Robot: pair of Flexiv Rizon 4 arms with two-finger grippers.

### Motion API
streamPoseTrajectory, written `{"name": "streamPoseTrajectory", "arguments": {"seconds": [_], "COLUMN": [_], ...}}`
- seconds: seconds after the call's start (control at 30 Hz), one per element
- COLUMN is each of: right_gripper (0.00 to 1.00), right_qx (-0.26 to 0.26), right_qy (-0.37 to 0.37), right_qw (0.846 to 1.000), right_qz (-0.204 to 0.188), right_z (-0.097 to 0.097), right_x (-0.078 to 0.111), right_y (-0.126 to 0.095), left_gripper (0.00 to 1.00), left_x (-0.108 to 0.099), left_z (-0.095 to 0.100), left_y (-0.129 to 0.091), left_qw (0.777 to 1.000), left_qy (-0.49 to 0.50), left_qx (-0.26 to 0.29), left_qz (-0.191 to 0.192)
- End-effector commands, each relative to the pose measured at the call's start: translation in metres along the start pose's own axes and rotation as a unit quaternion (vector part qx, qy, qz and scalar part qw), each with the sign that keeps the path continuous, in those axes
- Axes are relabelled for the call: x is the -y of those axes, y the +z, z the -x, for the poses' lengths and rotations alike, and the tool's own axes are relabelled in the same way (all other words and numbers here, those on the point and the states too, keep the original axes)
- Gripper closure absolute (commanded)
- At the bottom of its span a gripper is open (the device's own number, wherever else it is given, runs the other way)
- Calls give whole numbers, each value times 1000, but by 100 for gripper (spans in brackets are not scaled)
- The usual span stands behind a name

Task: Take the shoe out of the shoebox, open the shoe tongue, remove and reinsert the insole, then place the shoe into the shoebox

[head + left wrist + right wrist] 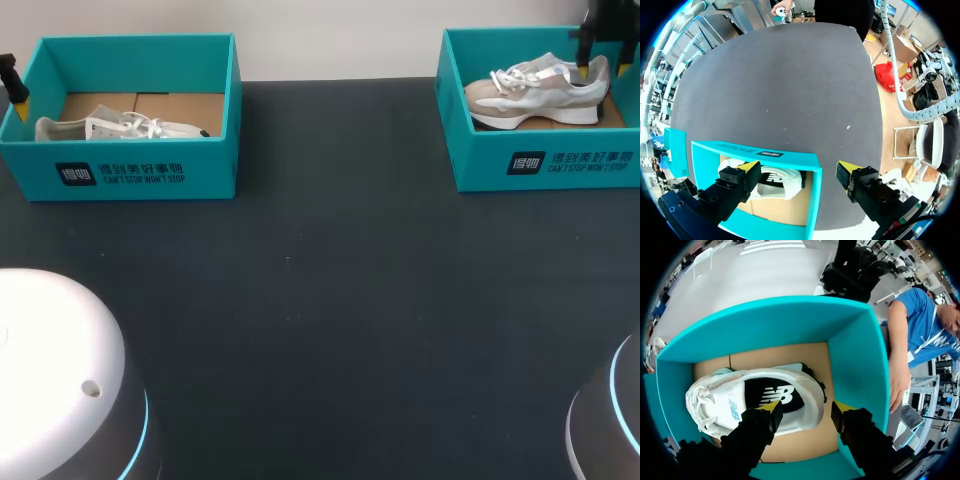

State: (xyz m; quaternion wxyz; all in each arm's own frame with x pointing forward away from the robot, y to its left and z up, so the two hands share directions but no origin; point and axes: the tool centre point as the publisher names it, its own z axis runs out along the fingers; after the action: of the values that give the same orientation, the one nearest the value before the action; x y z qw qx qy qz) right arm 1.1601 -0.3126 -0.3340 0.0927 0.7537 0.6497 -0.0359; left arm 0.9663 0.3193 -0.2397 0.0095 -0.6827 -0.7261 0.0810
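Observation:
A beige and white shoe (540, 92) stands on its sole in the right teal shoebox (545, 165), toe to the left. My right gripper (602, 68) hangs over its heel. In the right wrist view the right gripper (806, 409) is open. One fingertip (771, 407) is over the black insole (772, 392) and the other is behind the heel, with cardboard showing between them. A white shoe (120, 128) lies in the left shoebox (130, 175). My left gripper (796, 170) is open above that box's end wall, over the white shoe (775, 181).
The dark table (330, 300) stretches between the two boxes. The left shoebox (755, 150) stands near the table's corner. The teal walls of the right shoebox (860, 350) rise close around my right gripper.

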Motion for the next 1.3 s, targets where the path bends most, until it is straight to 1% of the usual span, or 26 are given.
{"name": "streamPoseTrajectory", "arguments": {"seconds": [0.03, 0.1, 0.13, 0.17, 0.2, 0.27, 0.3, 0.47, 0.5, 0.57, 0.6, 0.7, 0.73, 0.97, 1.0, 1.03, 1.07, 1.3], "right_gripper": [38, 45, 45, 42, 42, 43, 49, 62, 66, 98, 100, 100, 100, 100, 100, 100, 100, 100], "right_qx": [-1, 11, 7, 6, 9, 6, 9, 22, 25, 27, 29, 38, 37, 54, 53, 63, 61, 62], "right_qy": [6, 0, 4, 5, 2, 6, 1, 4, 5, 7, 6, 9, 11, 15, 23, 21, 27, 61], "right_qw": [1000, 1000, 1000, 1000, 1000, 1000, 1000, 1000, 1000, 1000, 1000, 999, 999, 998, 998, 998, 998, 996], "right_qz": [-8, -3, -3, -3, -3, -2, 0, -6, -5, -7, -7, -2, -2, 6, 6, 3, 5, 9], "right_z": [0, 2, 2, 2, 2, 2, 2, 4, 4, 5, 5, 8, 11, 21, 23, 26, 29, 40], "right_x": [-8, -8, -8, -7, -7, -7, -7, -8, -8, -8, -8, -5, -5, 5, 7, 9, 11, 18], "right_y": [12, 12, 14, 17, 21, 23, 23, 32, 33, 34, 34, 33, 23, -3, 0, -5, -10, -62], "left_gripper": [0, 0, 0, 0, 0, 0, 0, 0, 0, 0, 0, 0, 0, 0, 0, 0, 0, 0], "left_x": [1, 1, 1, 1, 1, 1, 1, 1, 1, 1, 1, 1, 1, 1, 1, 1, 1, 1], "left_z": [0, 0, 0, 0, 0, 0, 0, 0, 0, 0, 0, 0, 0, 0, 0, 0, 0, 0], "left_y": [0, 0, 0, 0, 0, 0, 0, 0, 0, 0, 0, 0, 0, 0, 0, 0, 0, 0], "left_qw": [1000, 1000, 1000, 1000, 1000, 1000, 1000, 1000, 1000, 1000, 1000, 1000, 1000, 1000, 1000, 1000, 1000, 1000], "left_qy": [0, 0, 0, 0, 0, 0, 0, 0, 0, 0, 0, 0, 0, 0, 0, 0, 0, 0], "left_qx": [-1, -1, -1, -1, -1, -1, -1, -1, -1, -1, -1, -1, -1, -1, -1, -1, -1, -1], "left_qz": [1, 1, 1, 1, 1, 1, 1, 1, 1, 1, 1, 1, 1, 1, 1, 1, 1, 1]}}
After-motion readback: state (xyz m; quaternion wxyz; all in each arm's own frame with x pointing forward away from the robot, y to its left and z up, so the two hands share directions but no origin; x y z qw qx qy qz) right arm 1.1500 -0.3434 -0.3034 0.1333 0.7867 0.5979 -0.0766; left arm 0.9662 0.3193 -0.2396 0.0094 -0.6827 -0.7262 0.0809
